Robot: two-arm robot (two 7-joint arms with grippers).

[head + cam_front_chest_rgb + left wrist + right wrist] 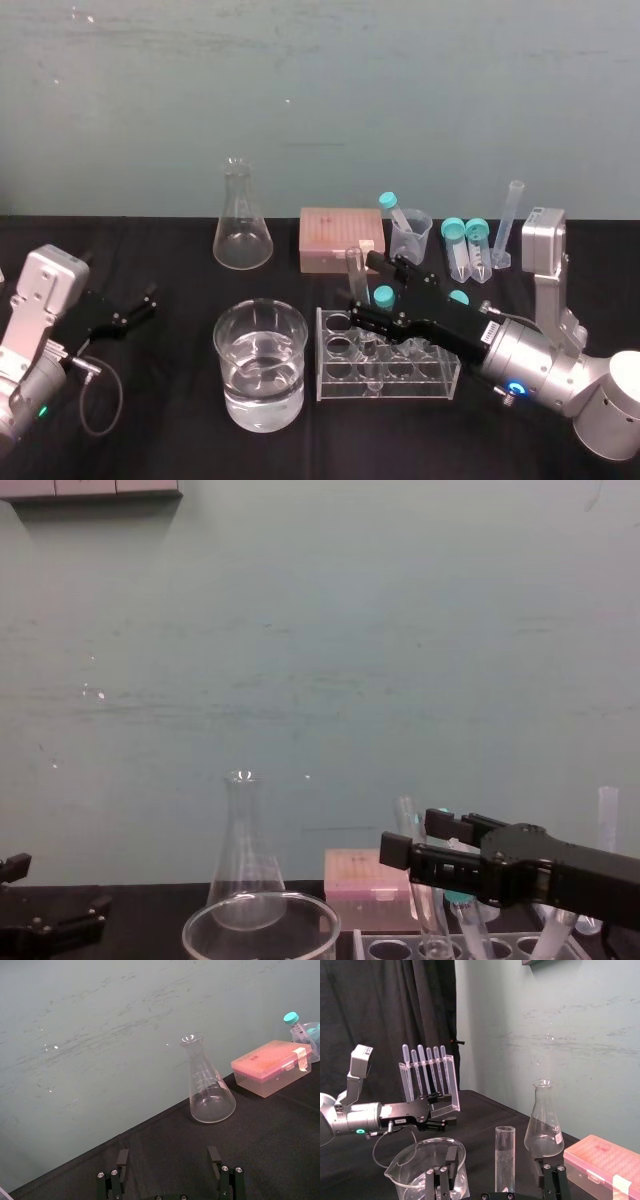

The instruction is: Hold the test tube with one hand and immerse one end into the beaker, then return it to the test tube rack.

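Test tube (354, 266): one, uncapped, upright in the rack (400, 385), near its 10 o'clock corner. One beaker (222, 345) at the rack's 9 o'clock, partly filled with clear liquid. One empty flask (242, 225) at the beaker's 12 o'clock. One pink box (335, 240). Five teal-capped tubes (478, 250), one of them in a small cup (420, 245). Right end effector (362, 288) is spread wide and straddles the test tube, fingers (442, 1180) clear of the glass on both sides. Left end effector (148, 302) sits at the beaker's 9 o'clock over the tabletop (160, 420), spread, empty.
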